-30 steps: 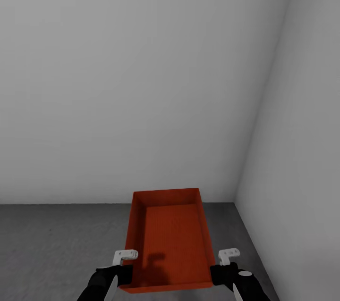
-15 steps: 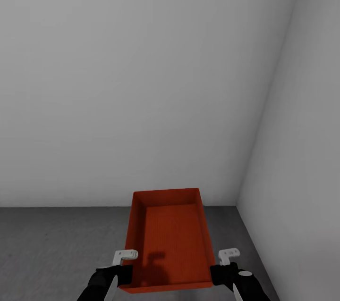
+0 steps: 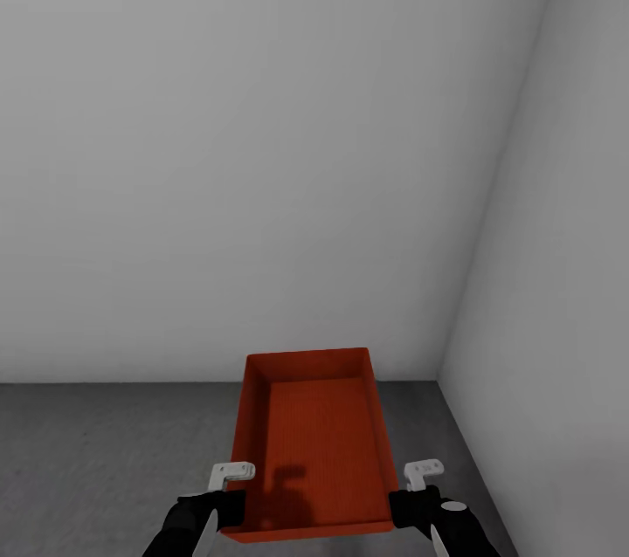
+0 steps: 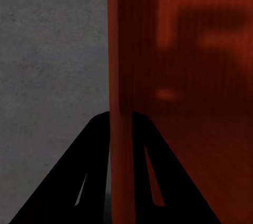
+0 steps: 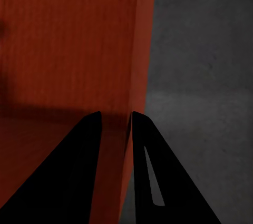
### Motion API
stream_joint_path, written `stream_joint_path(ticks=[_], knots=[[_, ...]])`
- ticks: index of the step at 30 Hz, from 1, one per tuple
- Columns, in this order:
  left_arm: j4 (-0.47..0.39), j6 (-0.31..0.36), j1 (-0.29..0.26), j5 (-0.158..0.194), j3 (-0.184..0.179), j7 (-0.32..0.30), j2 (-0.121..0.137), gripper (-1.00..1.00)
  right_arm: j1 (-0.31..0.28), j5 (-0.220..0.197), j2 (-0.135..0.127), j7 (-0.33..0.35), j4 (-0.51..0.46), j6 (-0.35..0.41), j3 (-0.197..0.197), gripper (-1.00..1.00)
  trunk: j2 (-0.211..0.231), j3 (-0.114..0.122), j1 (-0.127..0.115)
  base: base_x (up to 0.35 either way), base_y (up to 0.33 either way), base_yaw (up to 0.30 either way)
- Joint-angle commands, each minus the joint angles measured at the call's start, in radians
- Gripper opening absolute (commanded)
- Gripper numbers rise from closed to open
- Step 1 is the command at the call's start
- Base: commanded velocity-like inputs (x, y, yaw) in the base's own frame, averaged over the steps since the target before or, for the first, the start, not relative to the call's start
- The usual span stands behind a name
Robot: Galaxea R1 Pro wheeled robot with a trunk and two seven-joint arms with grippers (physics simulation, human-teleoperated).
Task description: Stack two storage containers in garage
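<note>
With the left gripper (image 3: 229, 508) and right gripper (image 3: 409, 508) each pinching a side wall of the bin (image 3: 314, 443), held near the garage corner (no second bin visible), lower it level onto the floor (image 3: 96, 452) before releasing.

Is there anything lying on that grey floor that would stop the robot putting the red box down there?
Nothing visible does. The red-orange rectangular bin, pinched at its side walls by the left gripper and right gripper, has only bare dark grey concrete floor around it, up to the pale walls.
</note>
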Motion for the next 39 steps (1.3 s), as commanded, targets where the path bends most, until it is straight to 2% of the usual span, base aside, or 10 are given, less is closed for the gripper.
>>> stream_joint_path(ticks=[1,30,39], knots=[[-0.004,-0.034,-0.001,-0.020,0.008,0.004,-0.002,-1.00,0.000,-0.013,0.030,0.024,0.000,0.007,0.040,-1.00,-0.008,-0.005,0.004,0.000,0.000,0.000],[-0.004,-0.034,-0.001,-0.020,0.008,0.005,-0.003,-1.00,0.000,-0.013,0.030,0.024,0.000,0.007,0.040,-1.00,-0.211,-0.095,0.115,0.000,0.000,0.000],[-0.004,-0.034,-0.001,-0.020,0.008,0.005,-0.003,-1.00,0.000,-0.013,0.030,0.024,0.000,0.007,0.040,-1.00,-0.211,-0.095,0.115,0.000,0.000,0.000]])
